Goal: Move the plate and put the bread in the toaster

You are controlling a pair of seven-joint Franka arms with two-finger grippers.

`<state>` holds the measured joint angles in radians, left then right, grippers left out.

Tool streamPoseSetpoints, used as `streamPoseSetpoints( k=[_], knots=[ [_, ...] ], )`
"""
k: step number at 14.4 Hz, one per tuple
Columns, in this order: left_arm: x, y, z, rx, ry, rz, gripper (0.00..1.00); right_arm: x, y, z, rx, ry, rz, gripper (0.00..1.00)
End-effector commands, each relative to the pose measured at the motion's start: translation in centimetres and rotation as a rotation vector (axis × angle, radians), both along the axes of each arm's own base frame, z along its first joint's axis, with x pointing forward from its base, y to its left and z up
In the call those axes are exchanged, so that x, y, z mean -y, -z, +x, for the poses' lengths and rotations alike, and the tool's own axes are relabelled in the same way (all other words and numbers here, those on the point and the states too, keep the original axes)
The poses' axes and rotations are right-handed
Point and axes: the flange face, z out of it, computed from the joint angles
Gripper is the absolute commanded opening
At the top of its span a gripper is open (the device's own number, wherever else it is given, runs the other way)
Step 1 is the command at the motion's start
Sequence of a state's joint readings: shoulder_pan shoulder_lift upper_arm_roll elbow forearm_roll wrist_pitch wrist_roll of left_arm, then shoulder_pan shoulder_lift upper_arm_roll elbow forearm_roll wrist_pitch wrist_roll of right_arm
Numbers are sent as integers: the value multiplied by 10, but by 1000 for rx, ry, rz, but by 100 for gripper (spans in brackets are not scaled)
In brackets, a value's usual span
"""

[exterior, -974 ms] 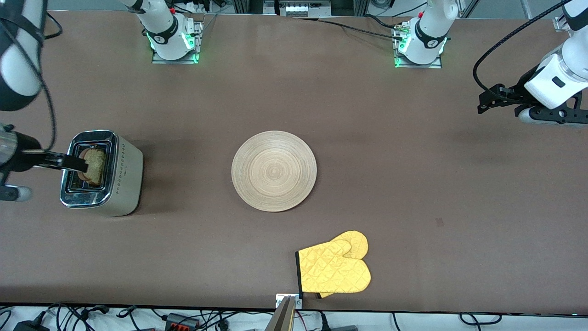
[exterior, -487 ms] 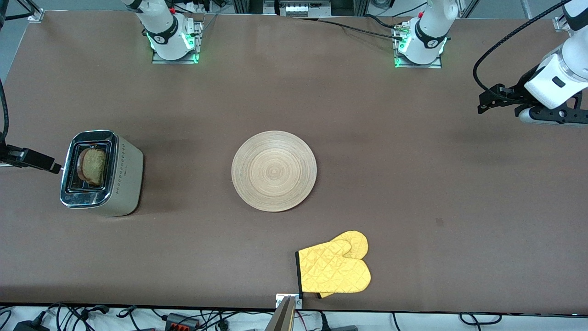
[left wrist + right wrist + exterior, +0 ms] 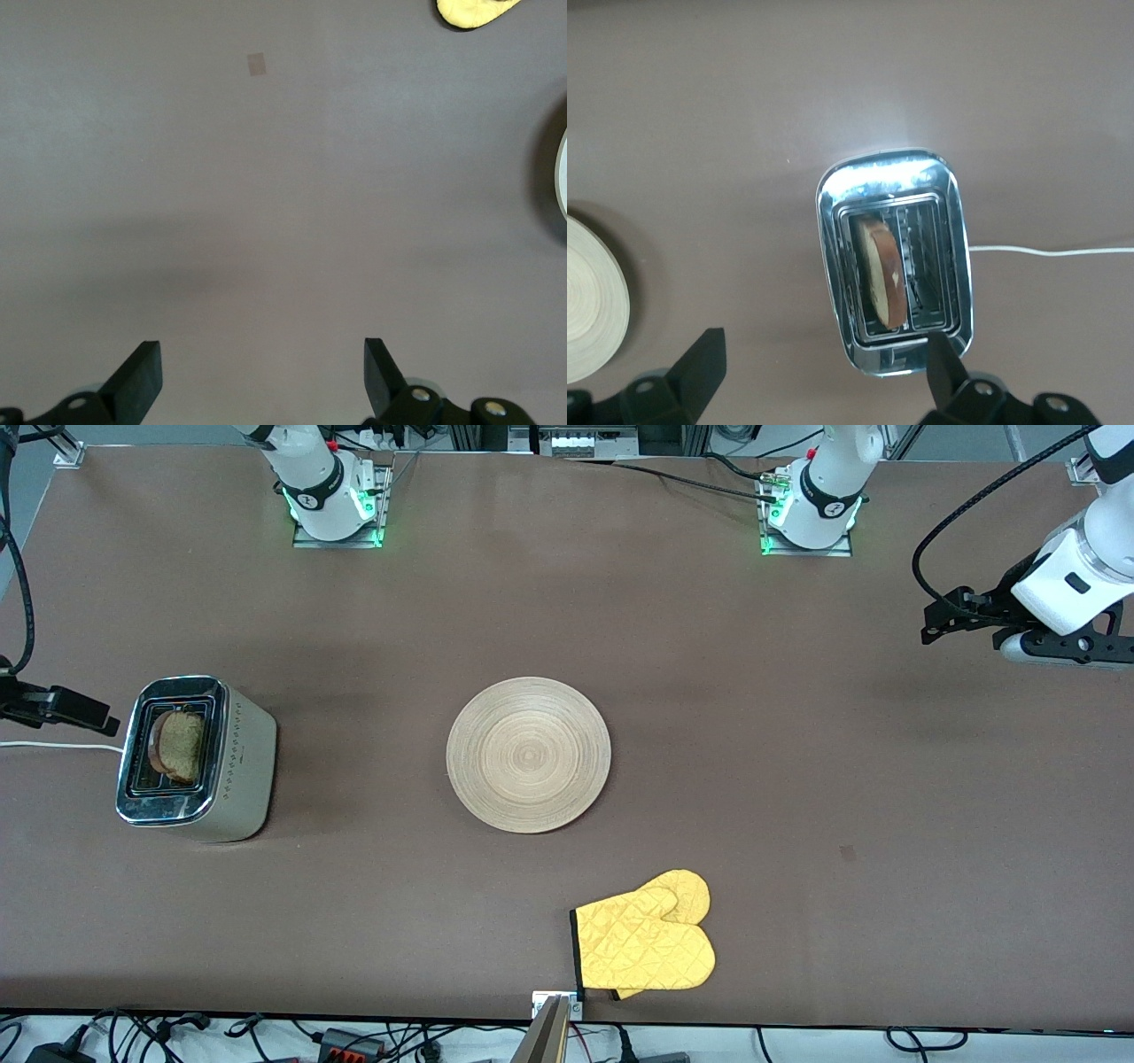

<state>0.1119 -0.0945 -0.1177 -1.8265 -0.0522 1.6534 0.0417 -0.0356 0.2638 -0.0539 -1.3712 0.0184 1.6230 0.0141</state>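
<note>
The toaster [image 3: 239,766] stands toward the right arm's end of the table. The bread [image 3: 182,744] sits tilted in the slot on the plate's side, its top sticking out. The right wrist view shows the toaster [image 3: 886,173] and the bread [image 3: 883,270] from above. The plate [image 3: 528,755] lies bare at the table's middle. My right gripper [image 3: 97,719] is open and empty, beside the toaster over its white cord [image 3: 53,745], its fingers wide apart in its wrist view [image 3: 824,376]. My left gripper [image 3: 935,624] waits open over the left arm's end of the table, over bare table in its own view [image 3: 261,376].
A yellow quilted oven mitt [image 3: 645,943] lies near the table's front edge, nearer the front camera than the plate. The mitt's tip [image 3: 474,11] and the plate's rim [image 3: 563,177] show in the left wrist view. The cord [image 3: 1045,252] runs off the table's end.
My right gripper has drawn back from over the toaster toward the table's end. The bread stays in the slot. The left arm has not moved.
</note>
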Motion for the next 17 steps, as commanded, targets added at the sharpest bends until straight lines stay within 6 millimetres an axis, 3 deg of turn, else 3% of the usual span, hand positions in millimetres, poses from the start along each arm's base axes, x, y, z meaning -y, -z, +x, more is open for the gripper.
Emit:
streamPoseSetpoints(
  k=[1, 3, 5, 11, 17],
  knots=[
    [3, -7, 5, 8, 1, 21, 100, -1, 14, -39, 26, -29, -9, 100],
    [3, -7, 5, 8, 2, 21, 100, -5, 26, -61, 45, -37, -11, 100],
    [3, -7, 5, 8, 1, 21, 100, -5, 26, -70, 37, -38, -12, 100],
    [12, -7, 4, 7, 20, 22, 100, -3, 11, -79, -50, -34, -4, 100],
    [6, -8, 4, 8, 11, 19, 100, -5, 4, -73, 0, -41, -10, 100]
  ],
)
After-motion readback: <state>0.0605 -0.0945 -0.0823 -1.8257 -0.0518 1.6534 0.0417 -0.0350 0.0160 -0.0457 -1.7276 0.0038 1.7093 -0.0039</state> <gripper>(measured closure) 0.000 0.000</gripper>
